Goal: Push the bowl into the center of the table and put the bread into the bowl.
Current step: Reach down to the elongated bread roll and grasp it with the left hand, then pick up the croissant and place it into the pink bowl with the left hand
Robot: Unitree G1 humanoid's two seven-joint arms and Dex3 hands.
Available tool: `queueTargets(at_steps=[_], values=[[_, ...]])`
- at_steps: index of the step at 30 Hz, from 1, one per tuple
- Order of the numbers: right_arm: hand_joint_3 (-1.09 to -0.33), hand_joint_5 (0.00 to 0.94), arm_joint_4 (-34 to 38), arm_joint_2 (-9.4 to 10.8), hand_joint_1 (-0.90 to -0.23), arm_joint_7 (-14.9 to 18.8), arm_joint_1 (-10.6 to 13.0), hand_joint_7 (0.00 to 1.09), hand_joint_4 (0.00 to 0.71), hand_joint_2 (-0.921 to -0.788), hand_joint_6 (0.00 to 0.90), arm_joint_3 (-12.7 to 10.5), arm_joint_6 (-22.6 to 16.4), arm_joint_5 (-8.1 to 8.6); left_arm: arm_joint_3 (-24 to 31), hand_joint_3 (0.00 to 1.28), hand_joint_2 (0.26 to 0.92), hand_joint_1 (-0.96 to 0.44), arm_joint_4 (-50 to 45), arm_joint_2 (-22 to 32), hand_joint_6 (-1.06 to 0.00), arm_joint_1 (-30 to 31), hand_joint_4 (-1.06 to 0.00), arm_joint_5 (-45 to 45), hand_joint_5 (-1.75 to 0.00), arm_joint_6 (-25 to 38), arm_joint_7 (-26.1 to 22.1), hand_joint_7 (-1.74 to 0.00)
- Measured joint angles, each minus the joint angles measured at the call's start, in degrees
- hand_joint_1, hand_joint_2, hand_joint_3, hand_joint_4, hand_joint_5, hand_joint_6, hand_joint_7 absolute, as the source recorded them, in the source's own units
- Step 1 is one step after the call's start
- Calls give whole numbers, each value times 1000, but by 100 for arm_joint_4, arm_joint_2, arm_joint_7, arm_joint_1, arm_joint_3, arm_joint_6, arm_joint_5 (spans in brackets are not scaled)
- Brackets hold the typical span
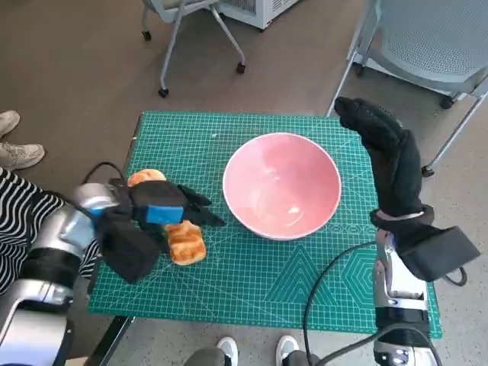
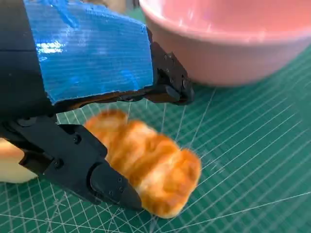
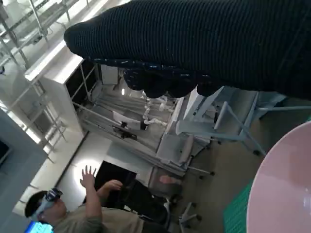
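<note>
Now taped left hand [image 1: 162, 207] over ridged golden bread [image 1: 187, 242], near glossy round pink bowl [image 1: 281, 185].

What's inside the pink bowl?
Nothing: the bowl is empty, and nothing hides its inside. Both pieces of bread lie on the mat, by the left hand.

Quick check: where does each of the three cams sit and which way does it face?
Head view: on the robot's head, facing steeply down at the green mat, pink bowl and floor; both forearms, left hand and right hand show.
Left wrist view: behind the left hand, facing the bread and the bowl's side; its taped back and black fingers show.
Right wrist view: behind the right hand, facing out into the room, a person there; only the glove shows.
All three share the bowl.
</note>
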Motion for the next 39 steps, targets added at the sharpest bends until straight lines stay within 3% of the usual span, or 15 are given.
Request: queueTargets(at_steps=[5,6,7,10,11,14,18,22,26,27,29,34,39], values=[[-771,8,-45,3,-688,-1,30,601,190,-921,20,0,22,8,-167,46,843,-72,220,-73,-780,-253,-703,104,-66,111,82,-115],[-771,8,-53,3,-688,-1,35,601,190,-921,20,-1,26,10,-185,56,858,-130,260,-78,-755,-283,-736,98,-79,123,76,-341],[-770,7,-58,3,-689,-1,38,601,190,-921,21,-4,28,13,-196,90,881,-212,309,-85,-696,-307,-784,80,-98,125,65,-692],[-768,4,-73,3,-691,-1,54,601,185,-921,23,-17,33,38,-225,99,908,-69,472,-98,-650,-357,-664,41,-847,113,31,-1036],[-767,3,-76,3,-692,-1,60,600,183,-921,24,-20,34,44,-232,100,912,-44,511,-99,-640,-364,-648,35,-991,102,28,-1082],[-766,3,-91,5,-694,-1,80,599,182,-921,25,-27,35,52,-239,92,918,-14,611,-98,-627,-378,-657,-33,-1180,75,7,-1091],[-765,2,-94,26,-695,-2,88,598,182,-921,26,-27,35,54,-180,74,920,-3,523,-69,-626,-394,-690,-389,-1210,-15,-325,-1098],[-765,2,-98,39,-696,-2,92,597,181,-921,27,-34,34,61,-16,75,920,0,49,84,-625,-375,-681,-1112,-1187,34,-1092,-1150],[-762,1,-98,43,-696,-1,91,594,180,-921,29,-37,33,78,225,97,920,2,-504,230,-675,-375,-576,-1822,-1235,268,-1583,-1163],[-762,1,-97,52,-696,-1,90,594,180,-921,29,-36,33,115,515,97,920,2,-1041,408,-675,-497,-576,-2427,-1235,519,-1876,-1163],[-761,1,-99,56,-701,0,83,593,180,-921,30,-35,29,124,628,115,920,2,-1378,467,-661,-452,-548,-2691,-1267,873,-2071,-1175],[-759,1,-93,54,-710,5,73,591,181,-921,31,-37,29,186,1086,126,920,1,-2307,532,-629,-481,-554,-3645,-1286,1683,-2378,-1187],[-756,1,-69,44,-709,41,73,589,181,-921,31,-52,30,275,1527,117,920,1,-2771,368,-623,-946,-581,-4358,-1246,1927,-2430,-1208]])
